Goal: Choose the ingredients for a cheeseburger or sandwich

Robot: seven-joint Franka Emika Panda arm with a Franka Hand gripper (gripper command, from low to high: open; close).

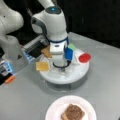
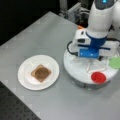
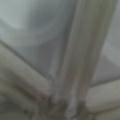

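One patty-topped bread square lies well apart from the tool, whose grip state I cannot tell.

My arm is reaching steeply down from a front view's top, white links stacked nearly vertical, a blue light glowing on the topmost joint. My wrist is pointing straight downward, with a blue band around it and a blue block on its side showing in both front views. My gripper is sitting low at the bottom of the arm; in a front view it is hanging beneath the white flange. The wrist view is showing only pale blurred surfaces very close, nothing of my jaws that I can make out.
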